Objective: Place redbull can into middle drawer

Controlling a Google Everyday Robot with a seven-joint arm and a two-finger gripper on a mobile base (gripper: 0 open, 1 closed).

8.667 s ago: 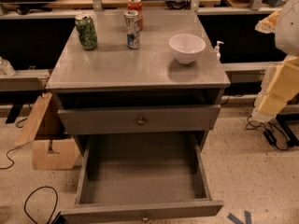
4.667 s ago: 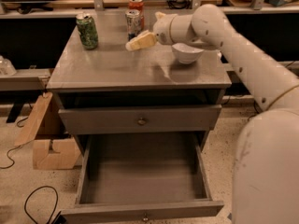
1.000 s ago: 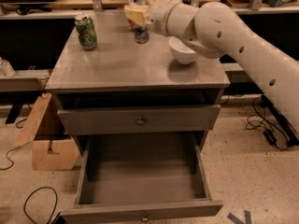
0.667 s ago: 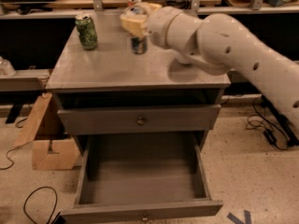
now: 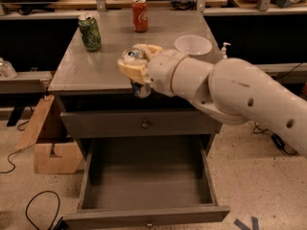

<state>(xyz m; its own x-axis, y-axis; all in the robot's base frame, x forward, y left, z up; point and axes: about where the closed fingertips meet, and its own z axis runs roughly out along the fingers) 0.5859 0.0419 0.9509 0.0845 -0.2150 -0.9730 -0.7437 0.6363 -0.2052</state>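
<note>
Grey cabinet top (image 5: 91,68), green can (image 5: 89,31), red cola can (image 5: 139,14) and bowl (image 5: 193,44) unmoved, my gripper (image 5: 135,68) clamped on redbull can (image 5: 141,89), now lifted off the top, carried forward to its front edge, middle drawer (image 5: 148,215) pulled out below.

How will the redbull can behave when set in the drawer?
The redbull can, held by the end effector over the cabinet edge, is tall and slim, so likely tips easily. Smooth metal may slip; fallen, it would probably roll in the drawer.
</note>
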